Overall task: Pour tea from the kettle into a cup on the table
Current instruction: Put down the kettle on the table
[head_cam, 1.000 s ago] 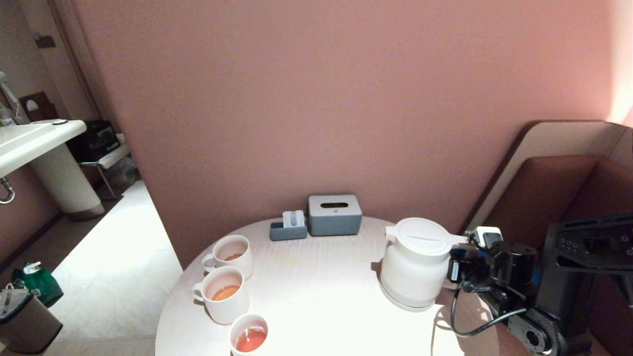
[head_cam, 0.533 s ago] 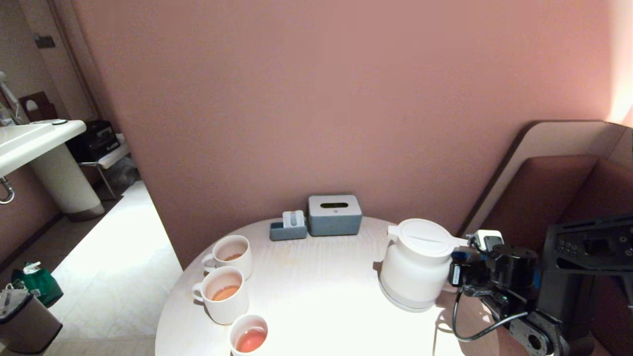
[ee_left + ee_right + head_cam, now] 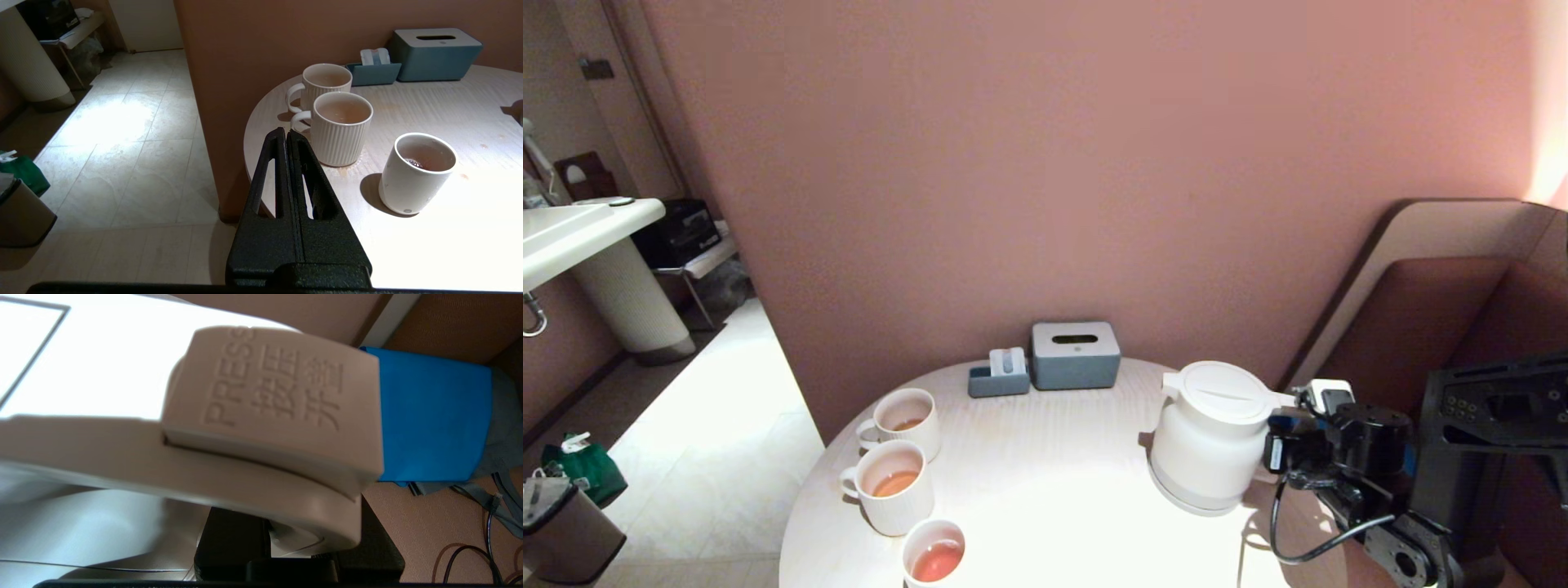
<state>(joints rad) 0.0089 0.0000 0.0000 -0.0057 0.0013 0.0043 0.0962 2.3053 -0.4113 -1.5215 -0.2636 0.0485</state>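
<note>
White kettle (image 3: 1207,441) sits flat on the table (image 3: 1045,490) with my right gripper (image 3: 1278,447) closed on its handle, my left gripper (image 3: 287,141) pinched empty, and the cup (image 3: 934,553) already holds tea (image 3: 937,560).

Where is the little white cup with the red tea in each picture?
Head view: the cup sits at the bottom edge, left of middle, on the table.
Left wrist view: the cup is right of middle, beside the shut left gripper.
Right wrist view: not in it.
Shared landmark: the ribbed mug next to it.
</note>
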